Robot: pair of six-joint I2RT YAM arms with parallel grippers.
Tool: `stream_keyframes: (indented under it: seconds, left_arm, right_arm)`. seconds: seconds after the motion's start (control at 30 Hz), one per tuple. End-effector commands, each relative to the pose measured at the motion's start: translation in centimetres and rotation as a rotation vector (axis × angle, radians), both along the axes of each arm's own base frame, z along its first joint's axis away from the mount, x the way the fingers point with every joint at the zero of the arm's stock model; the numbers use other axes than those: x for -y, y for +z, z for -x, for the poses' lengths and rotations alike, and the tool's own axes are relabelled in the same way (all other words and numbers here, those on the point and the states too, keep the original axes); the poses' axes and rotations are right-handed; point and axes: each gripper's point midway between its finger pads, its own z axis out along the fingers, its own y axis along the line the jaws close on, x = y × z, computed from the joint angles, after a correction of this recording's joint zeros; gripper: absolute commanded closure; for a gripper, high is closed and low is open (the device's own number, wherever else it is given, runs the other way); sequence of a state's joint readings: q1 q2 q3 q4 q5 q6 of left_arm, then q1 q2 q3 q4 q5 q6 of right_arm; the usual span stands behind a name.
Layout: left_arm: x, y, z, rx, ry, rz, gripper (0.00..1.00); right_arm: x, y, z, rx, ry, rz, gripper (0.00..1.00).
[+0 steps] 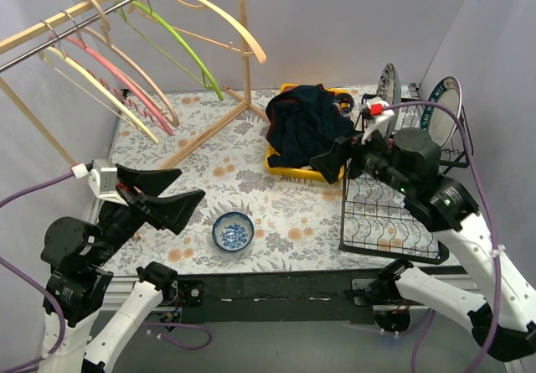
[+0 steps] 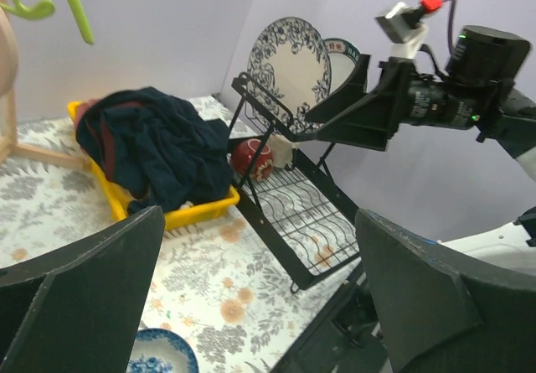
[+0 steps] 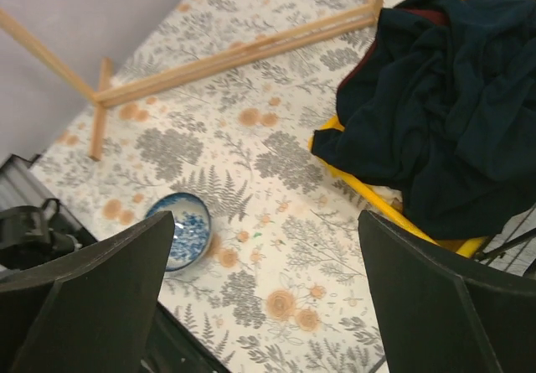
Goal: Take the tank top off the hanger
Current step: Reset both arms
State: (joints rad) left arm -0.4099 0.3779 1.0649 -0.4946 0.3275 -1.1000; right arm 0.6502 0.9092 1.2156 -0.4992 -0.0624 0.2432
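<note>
The tank top, dark navy with a maroon edge, lies crumpled in a yellow tray at the table's back middle. It also shows in the left wrist view and the right wrist view. Several bare hangers hang from the rail at the back left; none carries a garment. My left gripper is open and empty above the table's near left. My right gripper is open and empty just right of the tray's near corner.
A blue patterned bowl sits near the front middle. A black wire dish rack stands on the right, with plates at its back and a red bowl in it. The wooden rack frame crosses the back left.
</note>
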Motion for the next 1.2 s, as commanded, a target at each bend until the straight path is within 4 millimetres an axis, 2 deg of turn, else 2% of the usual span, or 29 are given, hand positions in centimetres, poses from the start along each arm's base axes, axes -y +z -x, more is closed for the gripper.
stream_keyframes:
  seconds: [0.0, 0.1, 0.17, 0.3, 0.5, 1.17]
  left_arm:
    - [1.3, -1.3, -0.1, -0.102, -0.072, 0.028, 0.02]
    - [1.4, -1.4, 0.3, -0.113, -0.087, 0.042, 0.02]
    - [1.2, -1.5, 0.3, -0.117, -0.076, 0.054, 0.02]
    - [1.2, -2.1, -0.2, -0.135, -0.060, 0.060, 0.02]
    - [1.2, -2.1, -0.1, -0.132, -0.066, 0.073, 0.02]
    - [1.1, -1.7, 0.2, -0.105, -0.071, 0.092, 0.02]
  right_arm:
    - [0.5, 0.5, 2.8, -0.046, 0.028, -0.111, 0.01]
    - [1.5, 1.6, 4.5, -0.015, 0.032, -0.164, 0.02]
    - [1.8, 1.4, 4.9, -0.009, 0.032, -0.173, 0.01]
    - [2.6, 2.5, 6.2, 0.018, 0.034, -0.215, 0.01]
    - [4.0, 2.7, 6.3, 0.021, -0.031, -0.229, 0.01]
    - [3.6, 1.8, 7.0, -0.016, -0.003, -0.253, 0.01]
